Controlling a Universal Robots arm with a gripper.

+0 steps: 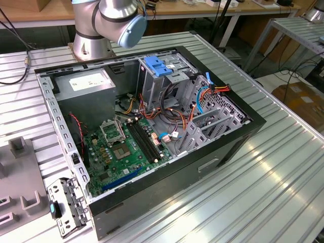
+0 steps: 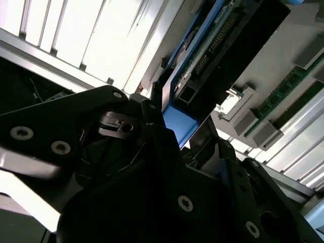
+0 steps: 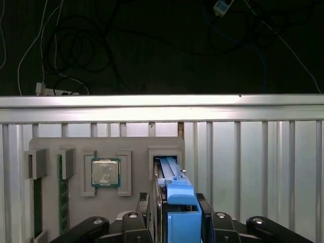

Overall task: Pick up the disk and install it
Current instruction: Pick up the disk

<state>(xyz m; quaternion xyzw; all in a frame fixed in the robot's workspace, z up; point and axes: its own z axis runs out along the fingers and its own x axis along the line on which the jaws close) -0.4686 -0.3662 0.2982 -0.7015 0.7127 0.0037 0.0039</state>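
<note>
Ribbed metal table (image 3: 253, 152), grey tray (image 3: 101, 147), hand (image 3: 177, 203) astride disk (image 3: 171, 169).

A robotics lab: open computer case (image 1: 167, 195) on slatted aluminium bench (image 1: 263, 192).

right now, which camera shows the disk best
The second wrist view: the disk is close, its circuit board face and blue rail visible. The first wrist view shows it edge on, rail toward the camera, standing in a slot of the grey holder, the hand astride it.
</note>
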